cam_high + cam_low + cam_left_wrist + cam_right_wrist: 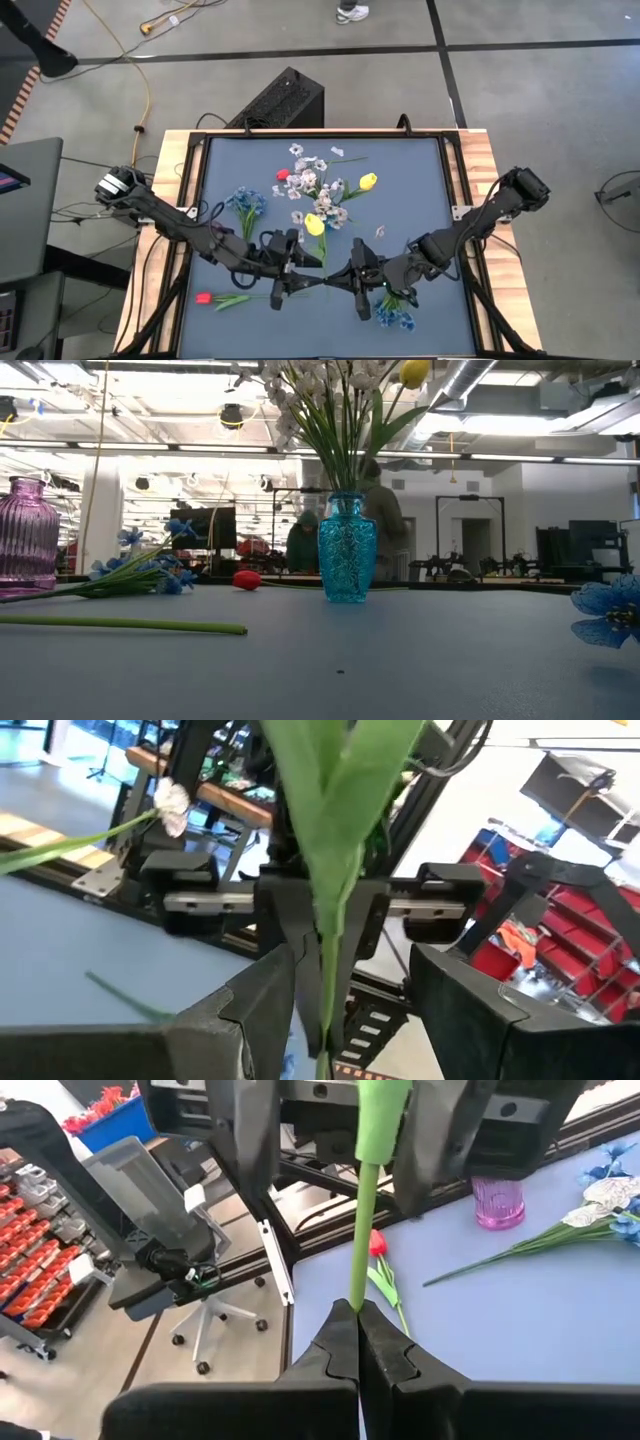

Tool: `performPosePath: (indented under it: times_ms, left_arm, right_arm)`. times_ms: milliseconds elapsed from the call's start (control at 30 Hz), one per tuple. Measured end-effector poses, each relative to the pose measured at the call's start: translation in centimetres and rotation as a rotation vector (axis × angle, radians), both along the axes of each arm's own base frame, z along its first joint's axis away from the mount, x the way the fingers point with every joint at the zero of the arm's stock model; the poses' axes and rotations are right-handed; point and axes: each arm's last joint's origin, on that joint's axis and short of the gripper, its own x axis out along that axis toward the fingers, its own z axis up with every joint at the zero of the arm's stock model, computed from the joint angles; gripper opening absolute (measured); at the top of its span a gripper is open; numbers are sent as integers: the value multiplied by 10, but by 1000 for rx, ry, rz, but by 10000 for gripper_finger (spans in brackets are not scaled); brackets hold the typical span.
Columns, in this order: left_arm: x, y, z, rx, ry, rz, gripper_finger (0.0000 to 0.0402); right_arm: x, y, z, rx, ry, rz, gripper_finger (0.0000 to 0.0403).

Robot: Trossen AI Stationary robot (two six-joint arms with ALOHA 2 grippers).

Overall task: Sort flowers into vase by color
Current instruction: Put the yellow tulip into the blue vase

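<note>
A blue vase (pixel 347 548) held white sprays (pixel 320 380) and a yellow tulip (pixel 413 371); a purple vase (pixel 24 532) stood apart. The right gripper (pixel 357 1308) pinched a green stem (pixel 366 1230); the left gripper (pixel 345 1010) was spread around it.

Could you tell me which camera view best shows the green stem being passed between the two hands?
The right wrist view: the green stem rises from the shut right hand between the open left hand's fingers. The left wrist view shows leaves; the high view, little; the low view, nothing.
</note>
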Motion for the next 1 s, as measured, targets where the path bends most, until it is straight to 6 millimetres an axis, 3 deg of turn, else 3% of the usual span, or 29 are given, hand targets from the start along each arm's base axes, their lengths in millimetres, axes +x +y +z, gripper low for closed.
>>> performPosePath:
  times_ms: [767, 1000]
  left_arm:
    - [1, 4, -3, -1, 26, 121, 186]
    - [1, 5, -3, 26, 29, 126, 147]
  right_arm:
    - [9, -16, 0, -23, 1, -16, 16]
    - [9, -16, 0, -27, 1, -15, 16]
